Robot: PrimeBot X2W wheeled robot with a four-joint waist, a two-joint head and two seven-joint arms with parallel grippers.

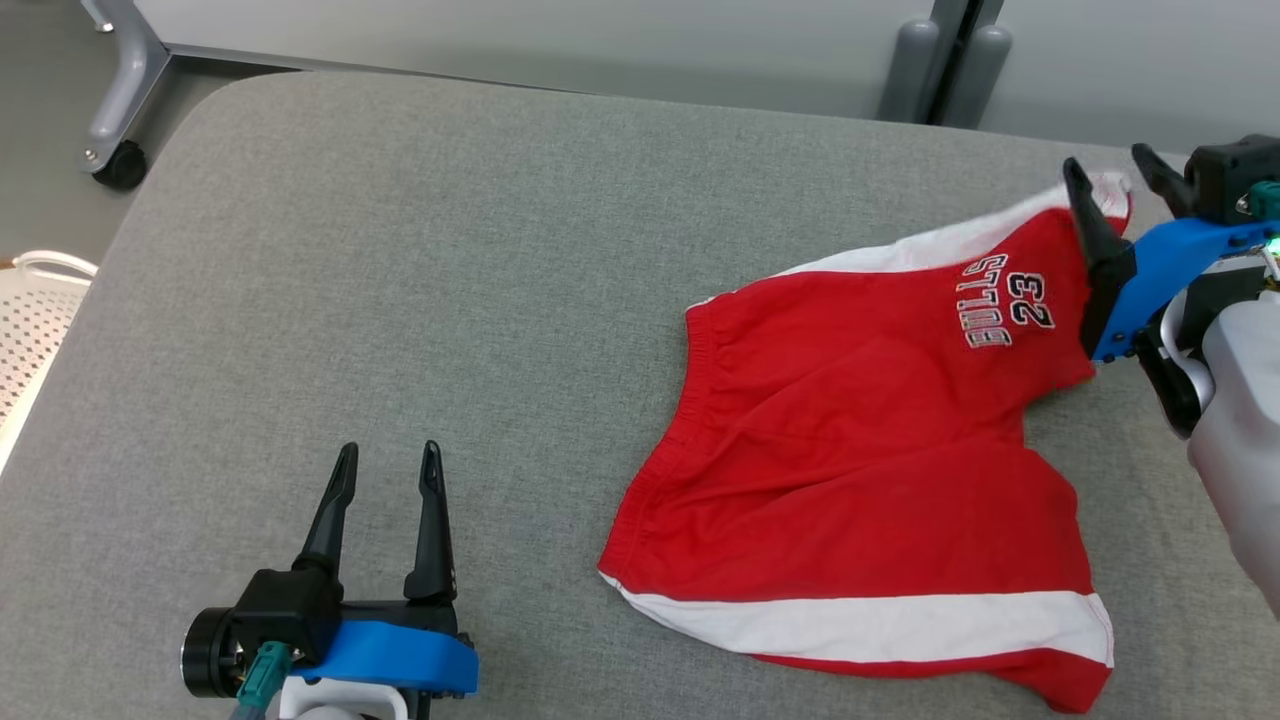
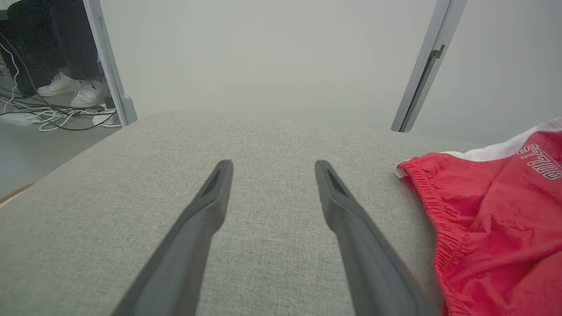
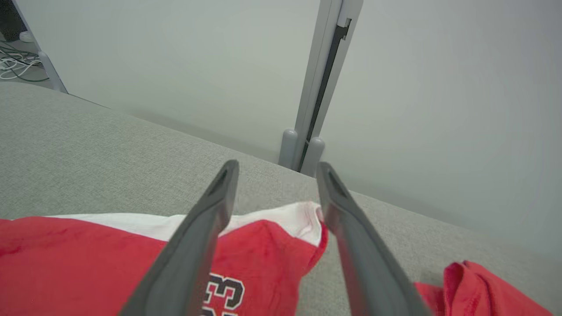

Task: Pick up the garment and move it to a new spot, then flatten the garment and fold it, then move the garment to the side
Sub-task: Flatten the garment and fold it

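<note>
We see the red shorts (image 1: 860,470) lying on the right half of the grey padded table (image 1: 400,280), spread mostly flat with a few wrinkles. Their elastic waistband faces the middle of the table, and the two legs run toward the table's right edge. One leg, with white lettering and the number 23, reaches for the far right corner. The other, with a broad white stripe, lies by the near edge.

Our right gripper (image 1: 1105,160) hangs over that far right corner of the table with its jaws apart. The white-edged corner of the leg hem lies between the two fingers, and we see no pinch on it. Our left gripper (image 1: 389,450) sits over the near left part of the table, jaws wide apart and holding nothing, its fingers pointing toward the table's far edge.

Past the table's left edge we make out a white perforated basket (image 1: 30,320). Beyond the far left corner are a person's white shoes (image 2: 72,90) beside loose cables (image 2: 52,116).
</note>
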